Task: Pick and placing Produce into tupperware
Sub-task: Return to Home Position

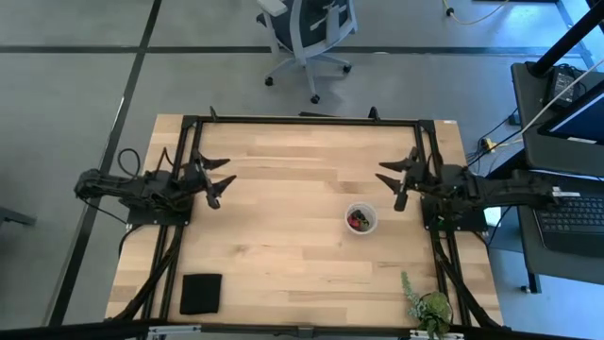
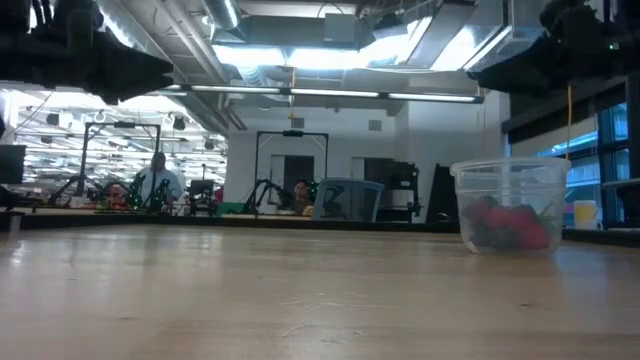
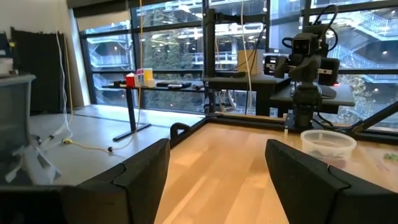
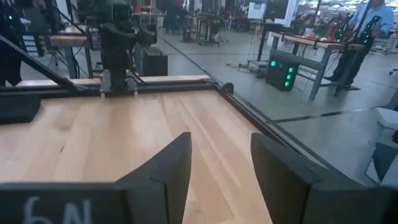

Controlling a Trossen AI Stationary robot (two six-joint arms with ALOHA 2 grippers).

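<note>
The tupperware (image 1: 360,219) is a small round translucent tub standing upright on the table, right of centre; small red and dark fruits, the produce (image 1: 357,222), lie inside it. The low view shows the tub (image 2: 511,205) with the red fruits (image 2: 505,225) at its bottom; in the left wrist view the tub (image 3: 328,144) stands far off. My left gripper (image 1: 225,177) hovers open over the table's left side. My right gripper (image 1: 391,180) hovers open above the right side, just beyond the tub toward the far edge. Neither touches anything.
A flat black square pad (image 1: 201,294) lies near the table's near left corner. A leafy green plant (image 1: 427,307) sits at the near right edge. Bare wood spans the middle of the table (image 1: 283,208). An office chair (image 1: 307,33) stands beyond the far edge.
</note>
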